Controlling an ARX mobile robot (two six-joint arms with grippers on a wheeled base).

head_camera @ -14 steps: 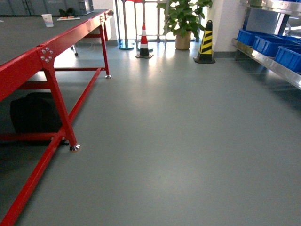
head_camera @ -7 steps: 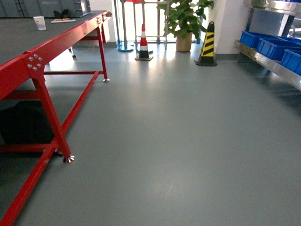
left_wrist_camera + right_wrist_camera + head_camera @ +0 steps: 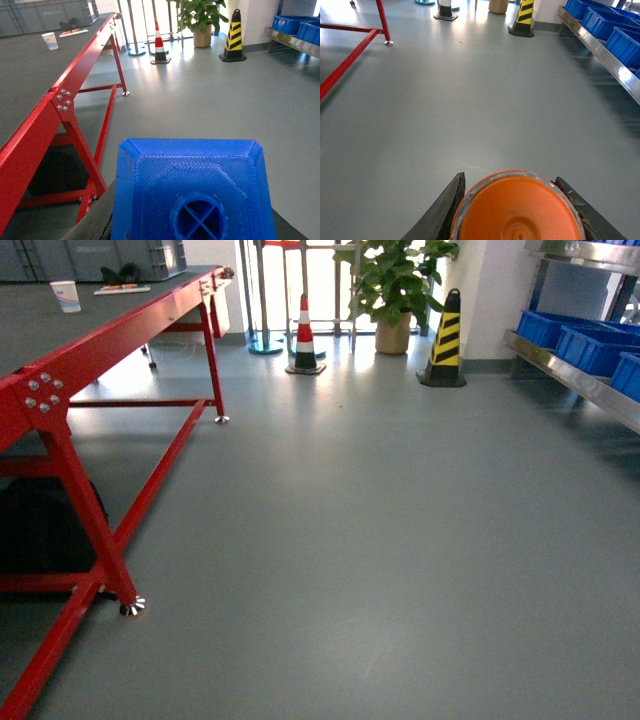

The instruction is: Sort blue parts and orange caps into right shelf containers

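In the left wrist view a blue part with a round crossed hole fills the bottom of the frame, and my left gripper is shut on it, dark fingers at its sides. In the right wrist view an orange cap sits lid-up between the dark fingers of my right gripper, which is shut on it. The blue shelf containers stand on the steel shelf at the far right; the same containers line the right wrist view's right edge. Neither gripper shows in the head view.
A red-framed table runs along the left, a paper cup on it and a black bag beneath. At the back stand a red-white cone, a yellow-black cone and a potted plant. Grey floor lies between.
The head view has shifted forward: the near table leg slid down and left in the frame, and the shelf with its containers drifted toward the right edge.
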